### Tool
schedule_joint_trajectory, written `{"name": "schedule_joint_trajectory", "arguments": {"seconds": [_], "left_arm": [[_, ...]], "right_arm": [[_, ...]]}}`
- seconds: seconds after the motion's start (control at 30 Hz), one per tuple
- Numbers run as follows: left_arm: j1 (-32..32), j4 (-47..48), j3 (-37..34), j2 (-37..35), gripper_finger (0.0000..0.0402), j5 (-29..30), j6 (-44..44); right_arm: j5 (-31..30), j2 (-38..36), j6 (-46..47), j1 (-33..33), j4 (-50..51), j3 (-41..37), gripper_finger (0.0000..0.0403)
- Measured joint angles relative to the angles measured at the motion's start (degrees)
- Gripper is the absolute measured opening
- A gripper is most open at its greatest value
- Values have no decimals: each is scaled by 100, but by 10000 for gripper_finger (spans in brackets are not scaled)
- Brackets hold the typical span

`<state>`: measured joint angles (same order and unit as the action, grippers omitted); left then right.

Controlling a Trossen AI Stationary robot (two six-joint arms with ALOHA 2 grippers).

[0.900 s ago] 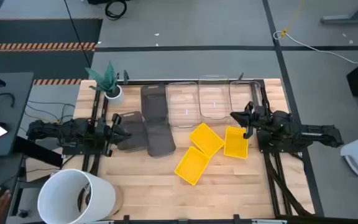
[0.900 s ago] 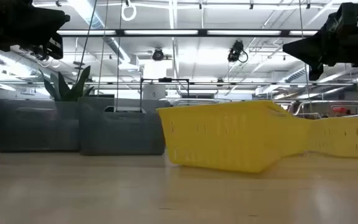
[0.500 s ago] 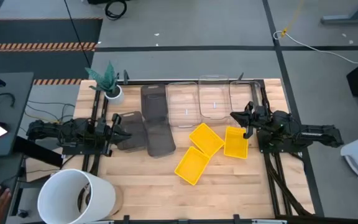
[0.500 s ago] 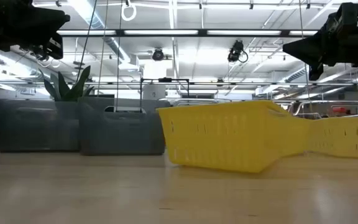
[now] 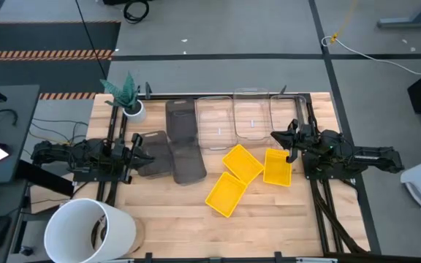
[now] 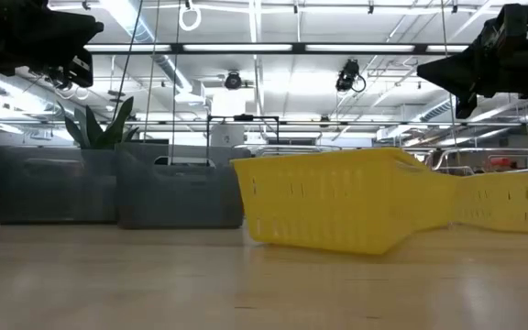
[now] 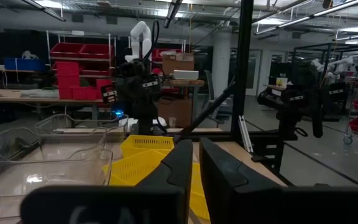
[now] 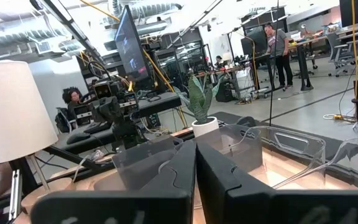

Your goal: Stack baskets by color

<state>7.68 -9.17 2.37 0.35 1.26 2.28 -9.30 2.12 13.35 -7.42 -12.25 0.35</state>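
1. The table is looking like pale, smooth wood.
2. The yellow baskets are looking like bright plastic with slots.
3. The grey baskets are looking smoky, the clear baskets glassy.

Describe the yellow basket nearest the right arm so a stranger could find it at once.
Start at the wooden table seen from above and find the three yellow baskets near its middle. The one meant lies farthest right, just beside the right gripper. Like the other two, it touches another yellow basket.

High view looks straight down; low view sits level; both share the yellow baskets
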Motion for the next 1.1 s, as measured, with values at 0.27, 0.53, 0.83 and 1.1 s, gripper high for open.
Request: {"name": "schedule_joint_trajectory", "arguments": {"seconds": [0.27, 0.53, 0.83, 1.1], "left_arm": [[0, 0, 2, 1, 30, 0, 0], [0, 0, 2, 0, 38, 0, 0], [0, 0, 0, -2, 30, 2, 0], [1, 0, 0, -1, 34, 2, 0]], "right_arm": [[1, 0, 0, 0, -1, 0, 19], [1, 0, -1, 0, -1, 0, 19], [1, -1, -1, 0, 0, 0, 19], [0, 0, 0, 0, -1, -1, 19]]}}
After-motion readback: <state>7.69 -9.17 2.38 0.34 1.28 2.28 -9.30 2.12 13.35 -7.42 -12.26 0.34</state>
